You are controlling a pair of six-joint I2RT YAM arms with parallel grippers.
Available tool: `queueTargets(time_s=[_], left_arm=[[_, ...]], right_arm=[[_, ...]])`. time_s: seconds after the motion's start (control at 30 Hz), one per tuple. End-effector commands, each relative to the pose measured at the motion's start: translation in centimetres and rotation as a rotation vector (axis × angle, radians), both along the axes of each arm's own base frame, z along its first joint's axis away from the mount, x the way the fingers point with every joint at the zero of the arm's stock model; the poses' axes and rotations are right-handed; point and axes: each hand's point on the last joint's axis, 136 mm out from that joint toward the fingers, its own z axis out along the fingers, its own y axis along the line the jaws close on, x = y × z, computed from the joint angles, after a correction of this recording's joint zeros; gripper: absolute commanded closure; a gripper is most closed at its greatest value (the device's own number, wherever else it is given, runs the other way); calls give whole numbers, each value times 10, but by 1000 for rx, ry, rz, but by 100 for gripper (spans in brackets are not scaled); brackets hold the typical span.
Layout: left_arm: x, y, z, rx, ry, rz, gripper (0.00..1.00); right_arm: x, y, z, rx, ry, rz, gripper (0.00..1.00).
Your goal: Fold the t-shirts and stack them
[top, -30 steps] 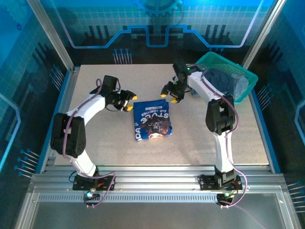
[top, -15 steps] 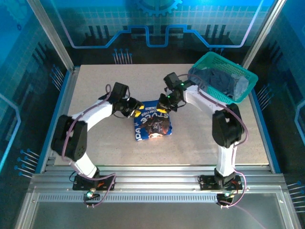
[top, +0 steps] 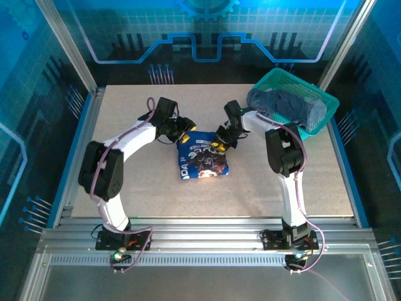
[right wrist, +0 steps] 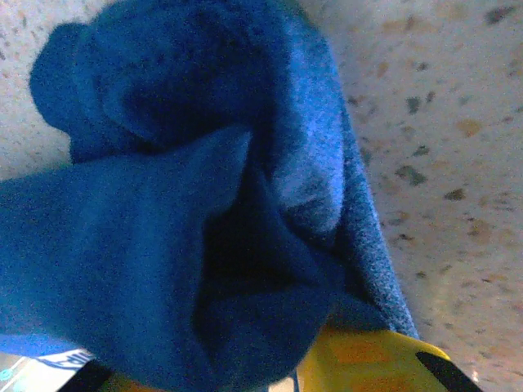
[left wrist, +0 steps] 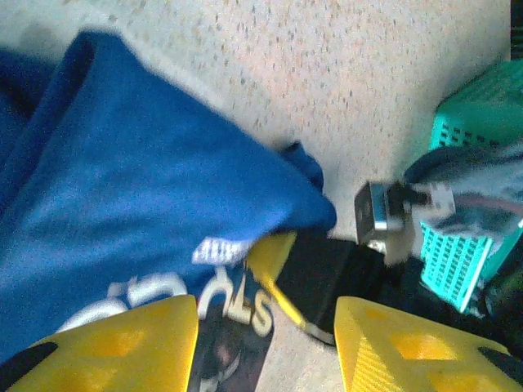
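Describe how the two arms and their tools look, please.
Both the left arm and right arm have white links between black joints, with purple cables running along them. The left tool and right tool are black with yellow wedge-shaped fingers.

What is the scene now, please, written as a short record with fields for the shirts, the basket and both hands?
blue t-shirt: folded, print up, on the table; far edge bunched
left hand: open, at the shirt's far left corner
right hand: shut on the shirt's far right corner
basket: teal mesh, at the table's far right corner
grey-blue shirts: heaped in the basket, unfolded
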Motion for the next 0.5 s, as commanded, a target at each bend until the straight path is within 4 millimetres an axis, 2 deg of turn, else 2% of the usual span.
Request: queueTargets(time_s=[0.0,0.1,0.2,0.33,0.47], left_arm=[[-52,-1,38,27,-44,39,44],[-101,-15,26,-26,11,130,40],[-134,-34,14,-89,42,219,40],[-156,-53,4,-98,48,318,36],[-152,-67,-16,-159,30,450,34]], right_arm=[[-4,4,-17,46,66,-51,70],[9,9,9,58,-20,-14,62],[19,4,49,51,-138,18,58],[20,-14,93,45,-242,10,56],[9,-31,118,58,-280,-12,55]])
